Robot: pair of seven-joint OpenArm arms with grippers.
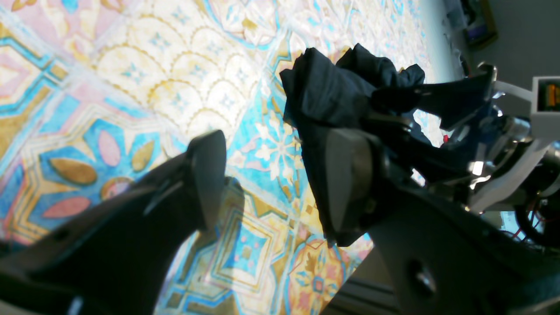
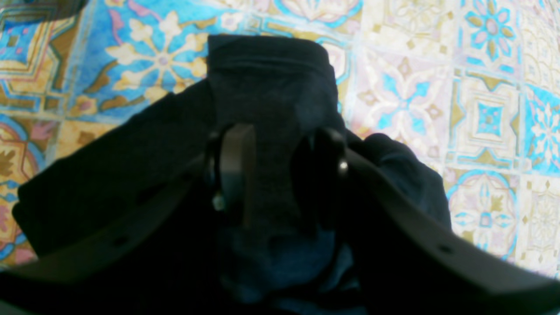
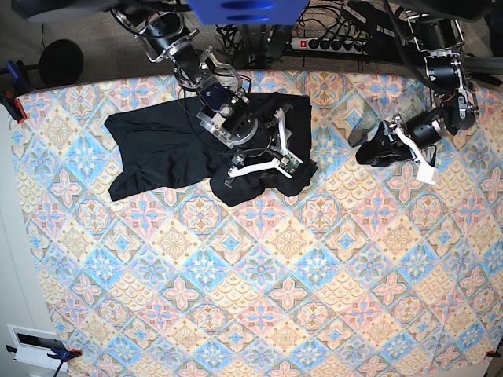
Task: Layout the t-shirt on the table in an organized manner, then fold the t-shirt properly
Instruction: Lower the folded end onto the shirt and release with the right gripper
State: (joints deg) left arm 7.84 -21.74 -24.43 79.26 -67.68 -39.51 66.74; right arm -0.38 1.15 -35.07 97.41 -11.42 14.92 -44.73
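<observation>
**End effector hovering over the shirt**

The right end effector (image 2: 275,175) hovers above the shirt (image 3: 157,149), jaws parted, not yet clamped. The left end effector (image 1: 271,175) hangs open, well apart at the base view's right. The shirt sprawls rumpled at upper left of the counter (image 3: 259,298). It looks soft, light and limp: best pinched at hems or shoulders.
</observation>
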